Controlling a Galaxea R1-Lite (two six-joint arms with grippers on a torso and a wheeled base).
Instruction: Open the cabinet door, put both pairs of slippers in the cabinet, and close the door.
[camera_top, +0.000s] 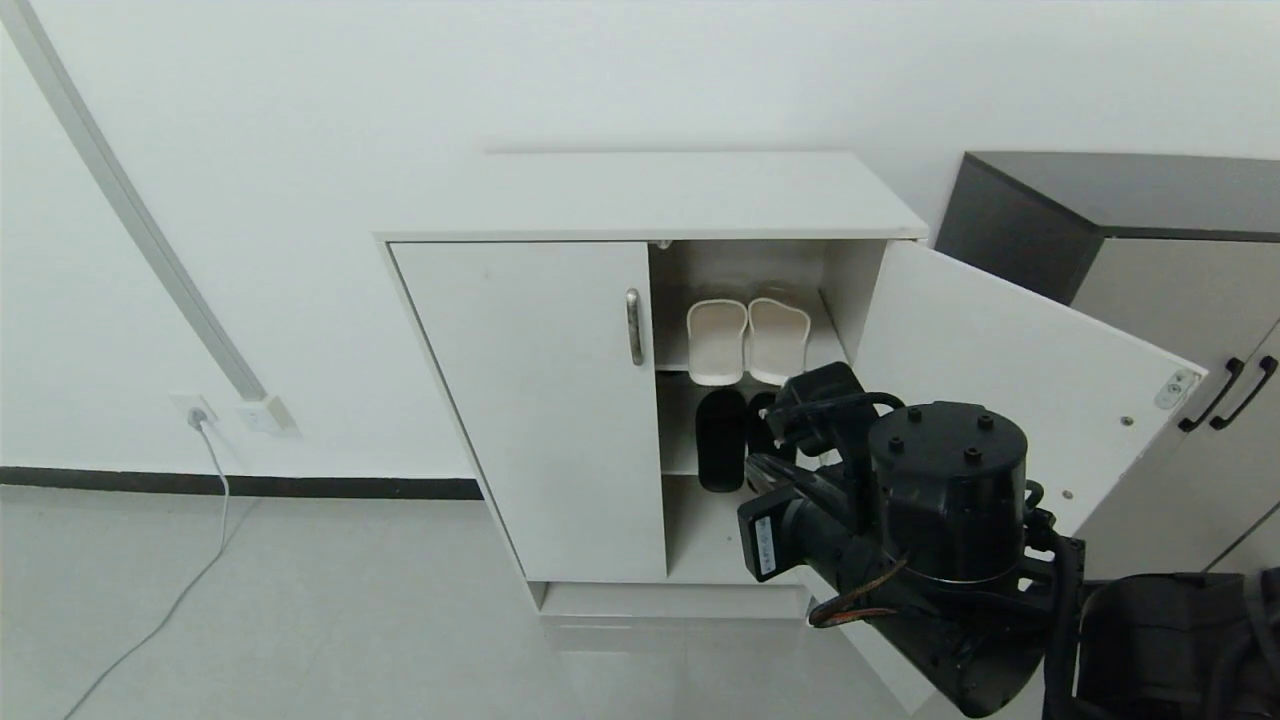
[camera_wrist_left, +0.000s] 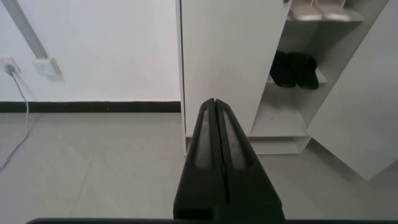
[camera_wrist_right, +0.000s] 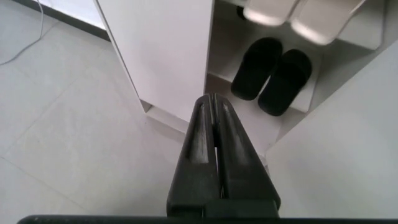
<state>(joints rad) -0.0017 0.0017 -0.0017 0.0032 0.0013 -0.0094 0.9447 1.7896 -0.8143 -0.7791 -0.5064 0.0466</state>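
The white cabinet (camera_top: 650, 200) has its right door (camera_top: 1000, 370) swung open and its left door (camera_top: 530, 400) closed. A white pair of slippers (camera_top: 747, 340) lies on the upper shelf. Below it, a black pair (camera_top: 720, 440) lies on the middle shelf. My right arm (camera_top: 930, 500) is in front of the open compartment. Its gripper (camera_wrist_right: 214, 102) is shut and empty, a short way out from the black slippers (camera_wrist_right: 273, 74). My left gripper (camera_wrist_left: 214, 106) is also shut and empty. It is over the floor, facing the closed left door (camera_wrist_left: 224, 56).
A dark grey cabinet (camera_top: 1150, 260) stands close to the right, just beyond the open door's edge. A wall socket with a cable (camera_top: 200, 415) is far left. Bare floor (camera_top: 300, 600) lies in front of the cabinet.
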